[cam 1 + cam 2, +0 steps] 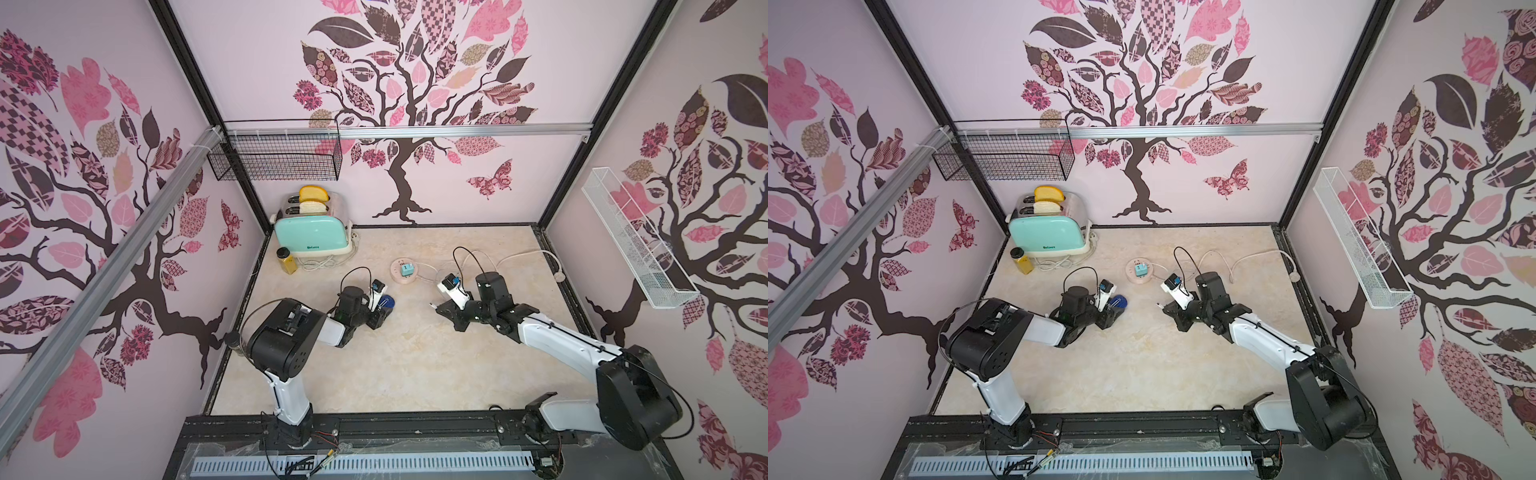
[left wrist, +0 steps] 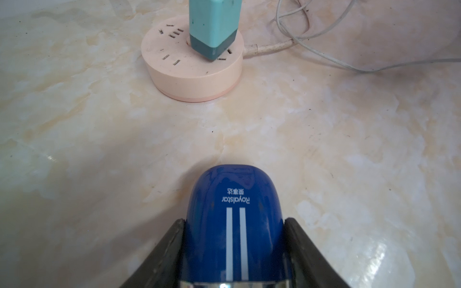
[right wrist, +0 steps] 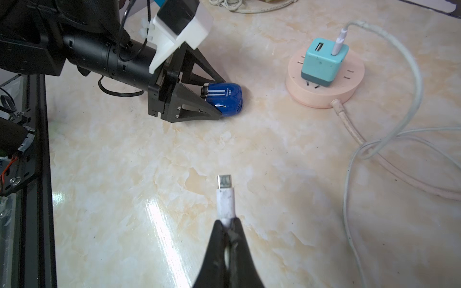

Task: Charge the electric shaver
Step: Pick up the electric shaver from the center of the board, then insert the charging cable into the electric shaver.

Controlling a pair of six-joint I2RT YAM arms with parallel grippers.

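Observation:
The electric shaver [image 2: 234,224], dark blue and glossy with two white stripes, lies on the marble tabletop left of centre in both top views [image 1: 388,301] [image 1: 1121,301]. My left gripper [image 2: 234,220] is shut on it, one black finger pressed against each side; the right wrist view shows the same grip [image 3: 220,99]. A silver band of the shaver shows deep between the jaws. My right gripper [image 3: 228,220] is shut on a white charging cable plug [image 3: 225,199], whose metal tip points toward the shaver, well apart from it.
A round pink socket disc [image 3: 321,98] carries a mint-green plug adapter [image 3: 321,62] with the white cable in it. Loose cables [image 3: 399,134] trail to the right. A mint toaster [image 1: 313,237] and a yellow bottle [image 1: 286,261] stand at the back left.

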